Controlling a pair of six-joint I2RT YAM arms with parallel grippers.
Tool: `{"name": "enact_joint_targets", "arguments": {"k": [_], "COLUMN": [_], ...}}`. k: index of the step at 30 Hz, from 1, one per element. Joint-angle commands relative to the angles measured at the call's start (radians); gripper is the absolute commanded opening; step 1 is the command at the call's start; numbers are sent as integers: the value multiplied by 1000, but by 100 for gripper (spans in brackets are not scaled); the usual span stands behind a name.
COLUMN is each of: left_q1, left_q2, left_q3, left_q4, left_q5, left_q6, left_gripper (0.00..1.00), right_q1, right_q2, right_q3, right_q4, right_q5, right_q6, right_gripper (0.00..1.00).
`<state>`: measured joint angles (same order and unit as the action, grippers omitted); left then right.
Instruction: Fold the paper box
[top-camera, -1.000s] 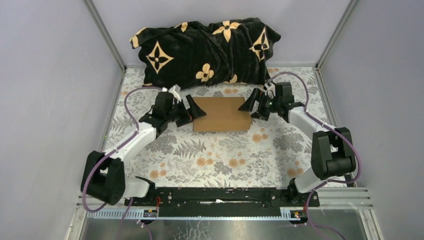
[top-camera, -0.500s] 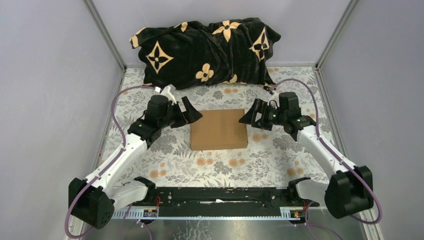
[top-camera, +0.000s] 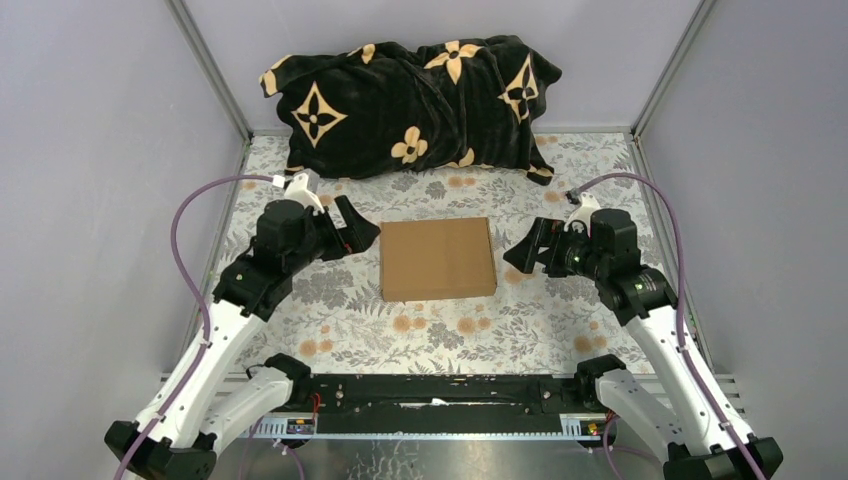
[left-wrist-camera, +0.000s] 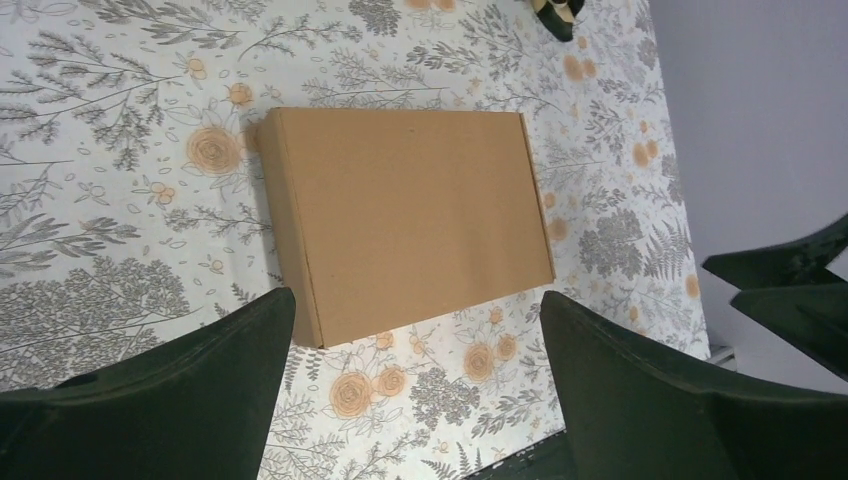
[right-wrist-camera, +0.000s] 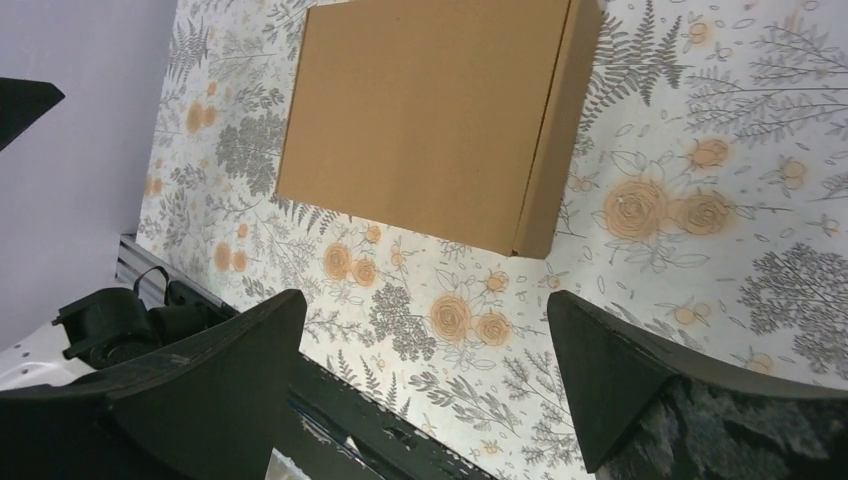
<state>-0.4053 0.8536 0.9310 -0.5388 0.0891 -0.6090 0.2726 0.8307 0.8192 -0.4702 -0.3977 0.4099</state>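
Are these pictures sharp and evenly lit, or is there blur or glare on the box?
Top view: sharp, even soft light, no glare on the box. Left wrist view: box in focus, the near jaws dark and slightly soft. Right wrist view: the same, with a faint shadow along the box's edge.

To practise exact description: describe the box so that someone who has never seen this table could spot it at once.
Start at the flower-printed table, with a black-and-gold cushion along its far edge. Just in front of the cushion, near the table's middle, lies the box, a flat rectangle. It alone is plain brown cardboard, with no pattern on it.
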Motion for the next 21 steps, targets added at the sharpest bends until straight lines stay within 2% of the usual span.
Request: {"name": "enact_joint_targets", "arguments": {"k": [1, 4, 7, 11, 13, 16, 21], "left_q1": [-4, -3, 29, 224, 292, 313, 364], "left_q2": [-13, -23, 36, 149, 201, 276, 373], "left_q3": [3, -4, 28, 33, 31, 28, -47], "left_q4": [-64, -49, -50, 33, 91, 172, 319], "left_q5": [-75, -137, -193, 2, 16, -96, -133], "left_q6": [36, 52, 80, 136, 156, 165, 227], "left_gripper": [99, 98, 98, 98, 98, 98, 99], "right_q1": [4, 4, 4, -3, -14, -24, -78], "right_q2": [-22, 3, 49, 142, 170, 156, 90], "right_q3": [8, 39, 78, 140, 157, 118, -34], "right_q4": [-63, -55, -10, 65, 121, 254, 478], "right_q5": [97, 111, 91, 126, 158, 322, 588], "right_q6": [-43, -39, -34, -28, -29, -62, -199], "right_gripper": [100, 100, 100, 100, 100, 100, 100]}}
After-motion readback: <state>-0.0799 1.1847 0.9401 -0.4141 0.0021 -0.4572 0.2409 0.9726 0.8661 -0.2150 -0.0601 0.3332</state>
